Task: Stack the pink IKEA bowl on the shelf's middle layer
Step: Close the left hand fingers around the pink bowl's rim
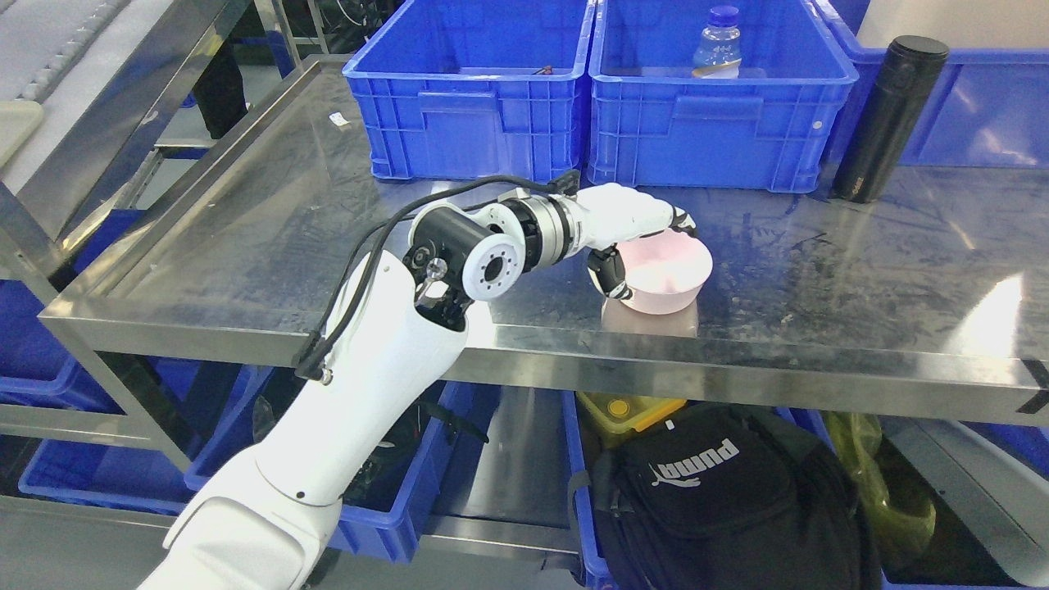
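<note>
A pink bowl [668, 274] stands upright on the steel shelf [819, 287], near its front edge. My left hand [635, 238] reaches in from the lower left and is closed on the bowl's left rim. The fingers [684, 221] curl over the far rim and the thumb [610, 274] presses the near outer wall. The bowl's base rests on the shelf surface. The right arm does not show.
Two blue crates [471, 115] [717, 123] stand at the back of the shelf, the right one holding a water bottle [719, 41]. A black flask [889, 119] stands at the right. Below are blue bins, a black bag [721, 492] and a yellow container [627, 406].
</note>
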`<state>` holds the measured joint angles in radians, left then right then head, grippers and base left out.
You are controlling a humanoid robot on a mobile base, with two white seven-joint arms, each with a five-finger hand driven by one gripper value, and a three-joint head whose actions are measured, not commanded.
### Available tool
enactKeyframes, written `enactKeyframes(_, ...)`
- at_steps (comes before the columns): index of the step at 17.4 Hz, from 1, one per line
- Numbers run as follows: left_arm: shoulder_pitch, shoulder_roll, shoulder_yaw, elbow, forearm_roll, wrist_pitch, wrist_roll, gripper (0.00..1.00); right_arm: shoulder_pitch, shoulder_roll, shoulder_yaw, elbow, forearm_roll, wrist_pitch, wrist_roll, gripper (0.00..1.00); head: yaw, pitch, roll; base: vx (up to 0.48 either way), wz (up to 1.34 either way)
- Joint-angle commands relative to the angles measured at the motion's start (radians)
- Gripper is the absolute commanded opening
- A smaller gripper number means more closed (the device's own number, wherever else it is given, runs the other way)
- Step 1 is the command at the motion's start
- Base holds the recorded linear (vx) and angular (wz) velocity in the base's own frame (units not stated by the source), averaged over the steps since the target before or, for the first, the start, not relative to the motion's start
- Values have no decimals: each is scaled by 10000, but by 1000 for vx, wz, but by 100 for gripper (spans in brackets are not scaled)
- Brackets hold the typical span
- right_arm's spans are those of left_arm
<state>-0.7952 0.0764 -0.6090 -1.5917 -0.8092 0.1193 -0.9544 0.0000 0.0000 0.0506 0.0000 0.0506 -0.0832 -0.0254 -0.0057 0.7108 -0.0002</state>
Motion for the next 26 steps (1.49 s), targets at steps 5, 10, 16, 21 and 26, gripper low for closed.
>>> enactKeyframes(5, -25, -457, -552, 975, -498, 3, -12, 78, 215, -175, 0, -175, 0, 3, -7, 100, 0, 0, 0, 0, 0)
enactKeyframes(10, -178, -590, -567, 1957, -605, -12, 3, 77, 215, -175, 0, -175, 0, 3, -7, 100, 0, -1, 0, 0, 0)
enactKeyframes(16, -163, -590, -597, 2801, -944, -379, 79, 77, 215, -175, 0, -175, 0, 3, -7, 100, 0, 0, 0, 0, 0)
enactKeyframes(21, -163, -590, -674, 3032, -546, -886, 203, 76, 215, -175, 0, -175, 0, 3, -7, 100, 0, 0, 0, 0, 0)
enactKeyframes(26, -163, -590, -644, 3185, -452, -1224, 218, 59, 215, -175, 0, -175, 0, 3, -7, 100, 0, 0, 0, 0, 0)
